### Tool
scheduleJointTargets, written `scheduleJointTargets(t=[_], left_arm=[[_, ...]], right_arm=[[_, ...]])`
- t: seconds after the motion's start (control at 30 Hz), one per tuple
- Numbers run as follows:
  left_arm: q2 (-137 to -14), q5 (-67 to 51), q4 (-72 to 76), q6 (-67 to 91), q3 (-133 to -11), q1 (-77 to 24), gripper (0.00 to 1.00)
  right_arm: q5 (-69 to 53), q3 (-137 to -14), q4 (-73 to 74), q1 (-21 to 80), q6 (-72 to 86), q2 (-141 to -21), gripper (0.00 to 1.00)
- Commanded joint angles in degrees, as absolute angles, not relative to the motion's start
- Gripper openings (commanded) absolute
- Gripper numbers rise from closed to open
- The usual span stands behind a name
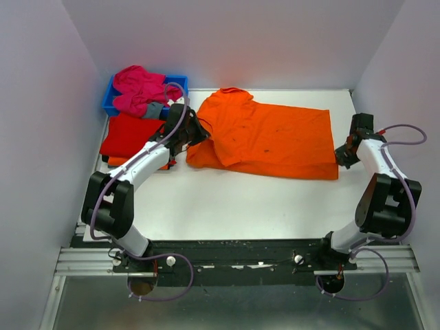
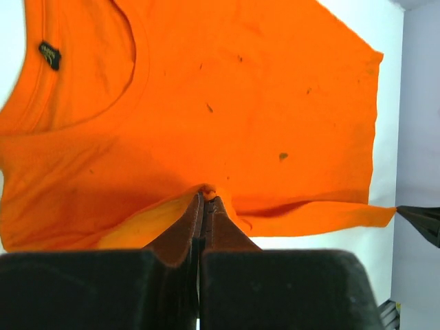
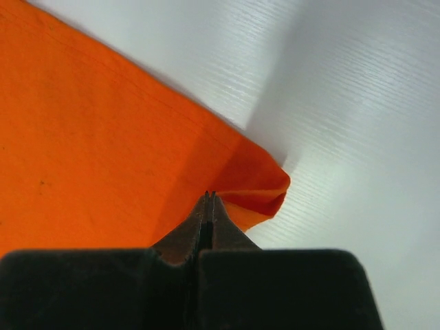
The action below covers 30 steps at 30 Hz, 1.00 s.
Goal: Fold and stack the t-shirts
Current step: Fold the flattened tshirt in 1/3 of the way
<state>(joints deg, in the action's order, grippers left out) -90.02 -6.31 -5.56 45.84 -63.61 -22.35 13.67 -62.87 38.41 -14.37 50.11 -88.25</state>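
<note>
We see the orange t-shirt (image 1: 275, 137) spread flat on the far half of the table (image 1: 240, 199), its long axis running from the left edge towards the right edge, collar end to the left and hem end to the right. Each arm sits at its own end of that axis. The left gripper (image 1: 196, 134) is at the near-left side of the shirt below the collar, and its wrist view shows the jaws pressed together on a small raised pinch of orange cloth (image 2: 208, 199). The right gripper (image 1: 344, 155) is at the near-right hem corner, jaws likewise together, with the curled corner of the hem nipped at their tips (image 3: 210, 196). Both pincers thus hold the near long edge, and the body of the shirt lies away from them towards the far edge. We judge the coming move to be a release of this near edge by both grippers, with the shirt left spread much as it lies now. The red t-shirt (image 1: 127, 134) lies folded at the left edge of the table. The magenta-pink t-shirt (image 1: 137, 89) is heaped in the blue bin (image 1: 180, 79) at the far-left corner, beside a grey cloth piece (image 1: 152, 110). The only label we find is a small dark neck tag (image 2: 49, 55) inside the orange collar, and any writing on it is too small to read.
</note>
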Motion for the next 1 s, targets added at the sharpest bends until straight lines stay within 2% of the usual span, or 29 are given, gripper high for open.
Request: scheduleJointTargets(t=[0.0,0.97], left_arm=[[-93.51,-7.38,-5.1,44.91,-68.46,-21.18,0.0],[-107.31,-9.84,-11.33,42.98,-85.78,-17.84,0.0]], right_arm=[[11.78,-67.14,40.08,-14.77,51.68,-92.89,0.01],[10.28,-80.85,43.15,-14.77,52.91,-104.5,0.01]])
